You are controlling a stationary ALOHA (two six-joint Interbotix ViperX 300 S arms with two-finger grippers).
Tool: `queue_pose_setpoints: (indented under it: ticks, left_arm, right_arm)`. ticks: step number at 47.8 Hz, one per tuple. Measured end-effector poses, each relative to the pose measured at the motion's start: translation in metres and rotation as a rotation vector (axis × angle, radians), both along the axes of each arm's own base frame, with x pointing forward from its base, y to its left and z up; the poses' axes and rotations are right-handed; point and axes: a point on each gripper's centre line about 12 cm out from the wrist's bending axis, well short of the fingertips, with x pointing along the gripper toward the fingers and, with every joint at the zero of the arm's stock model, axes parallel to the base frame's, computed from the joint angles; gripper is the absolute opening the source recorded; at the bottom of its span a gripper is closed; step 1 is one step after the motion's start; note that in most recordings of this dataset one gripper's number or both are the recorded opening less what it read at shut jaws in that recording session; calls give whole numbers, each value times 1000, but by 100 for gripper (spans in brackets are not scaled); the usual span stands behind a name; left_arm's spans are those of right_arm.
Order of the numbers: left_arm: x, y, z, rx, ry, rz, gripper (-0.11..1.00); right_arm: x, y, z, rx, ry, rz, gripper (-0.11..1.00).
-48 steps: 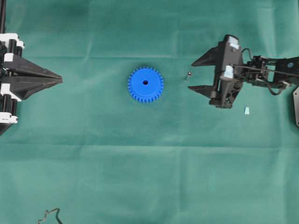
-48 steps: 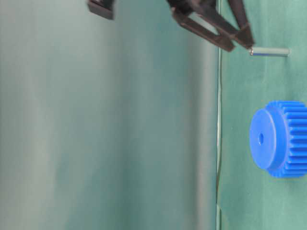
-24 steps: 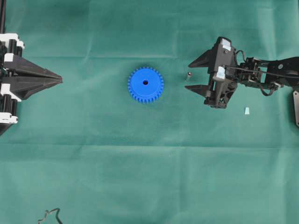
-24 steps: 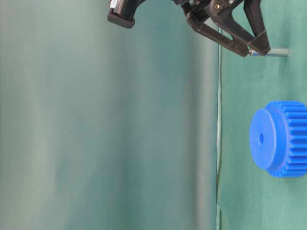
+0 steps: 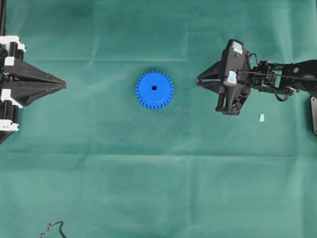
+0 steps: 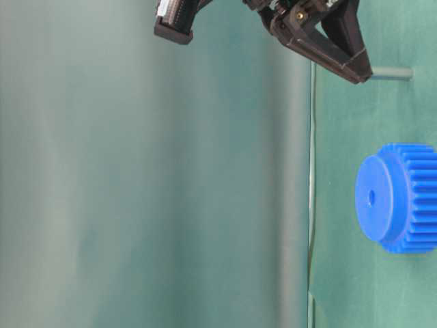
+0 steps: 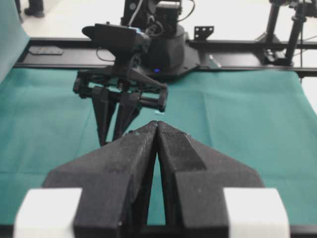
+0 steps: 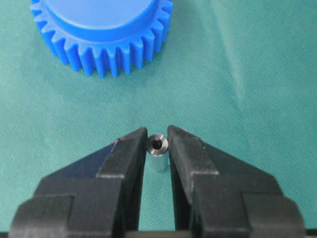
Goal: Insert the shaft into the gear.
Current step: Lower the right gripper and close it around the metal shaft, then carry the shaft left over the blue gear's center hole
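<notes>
The gear point(image 5: 154, 89), bright blue and toothed with a small centre hole, lies flat mid-table; its rim shows at the top of the right wrist view point(image 8: 101, 34). The shaft point(image 8: 158, 148), a short silvery pin with a hollow end, stands upright on the cloth to the gear's right point(image 6: 395, 73). My right gripper point(image 8: 157, 135) is shut on its upper end, one fingertip pressed to each side point(image 5: 199, 81) point(image 6: 365, 74). From above the fingers hide the pin. My left gripper point(image 5: 63, 85) rests at the far left edge, shut and holding nothing point(image 7: 157, 124).
A small pale blue plastic piece point(image 5: 261, 117) lies on the green cloth behind the right gripper. A thin dark cable point(image 5: 52, 229) curls at the near left edge. The right arm's base and a black rail point(image 7: 163, 47) stand at the table's far end in the left wrist view.
The right gripper moved a little toward the gear, came down over the shaft and closed its wide-open jaws onto it. The left gripper and the gear have not moved.
</notes>
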Motion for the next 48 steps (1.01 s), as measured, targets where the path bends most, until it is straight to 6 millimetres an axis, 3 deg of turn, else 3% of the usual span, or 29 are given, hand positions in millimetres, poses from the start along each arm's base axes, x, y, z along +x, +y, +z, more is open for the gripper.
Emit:
queue_pose_setpoints:
  ticks: [19, 34, 48]
  left_arm:
    - [0, 0, 0, 0, 3, 0, 2]
    - [0, 0, -1, 0, 6, 0, 2]
    - [1, 0, -1, 0, 9, 0, 2]
  right_arm:
    - [2, 4, 68, 4, -6, 46, 17]
    - [7, 5, 79, 12, -2, 51, 17]
    - [54, 12, 82, 5, -19, 93, 17]
